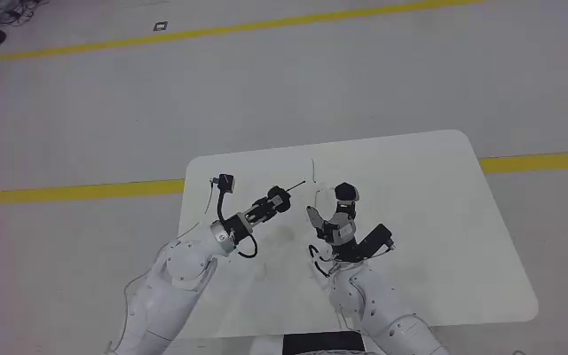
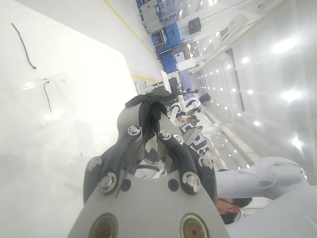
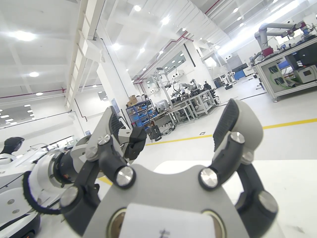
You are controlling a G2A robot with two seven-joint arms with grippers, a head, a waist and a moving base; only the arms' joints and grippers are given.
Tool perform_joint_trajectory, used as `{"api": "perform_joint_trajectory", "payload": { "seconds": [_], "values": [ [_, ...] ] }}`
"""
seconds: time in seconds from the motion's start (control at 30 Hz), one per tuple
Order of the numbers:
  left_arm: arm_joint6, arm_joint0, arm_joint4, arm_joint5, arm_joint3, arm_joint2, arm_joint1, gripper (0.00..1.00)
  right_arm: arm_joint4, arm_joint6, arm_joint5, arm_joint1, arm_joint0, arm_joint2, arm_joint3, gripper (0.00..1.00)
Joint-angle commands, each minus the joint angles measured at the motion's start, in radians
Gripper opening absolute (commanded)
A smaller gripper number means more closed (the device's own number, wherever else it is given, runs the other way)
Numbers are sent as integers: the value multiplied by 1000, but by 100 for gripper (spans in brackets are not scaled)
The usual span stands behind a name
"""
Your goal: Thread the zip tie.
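Observation:
My left gripper (image 1: 280,201) is shut on a thin black zip tie (image 1: 295,186) and holds it above the white table (image 1: 426,204). The tie's free end sticks out past the fingertips toward the right gripper. In the left wrist view the dark-wrapped fingertips (image 2: 138,102) are pressed together on the tie. My right gripper (image 1: 330,206) stands open just to the right of it, with nothing between its ribbed pads (image 3: 223,122). In the right wrist view the left gripper (image 3: 135,142) sits close behind one finger, a small gap apart from it.
Two spare black zip ties lie on the table beyond the left gripper, one (image 2: 23,45) on the bare top and one (image 2: 47,97) on a clear flat sheet (image 2: 59,80). The table's rounded far corner (image 2: 122,58) is near. A yellow floor line (image 1: 89,191) runs behind.

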Motion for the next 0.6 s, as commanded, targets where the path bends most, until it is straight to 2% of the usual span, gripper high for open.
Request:
{"api": "perform_joint_trajectory", "payload": {
  "seconds": [0.0, 0.5, 0.57],
  "values": [
    [0, 0, 0, 0, 0, 0, 0, 0, 0, 0, 0, 0, 0, 0, 0, 100],
    [0, 0, 0, 0, 0, 0, 0, 0, 0, 0, 0, 0, 0, 0, 0, 100],
    [13, 6, -32, 7, -4, 2, -2, 0, 0, 0, 0, 0, 0, 0, 0, 100]
  ]
}}
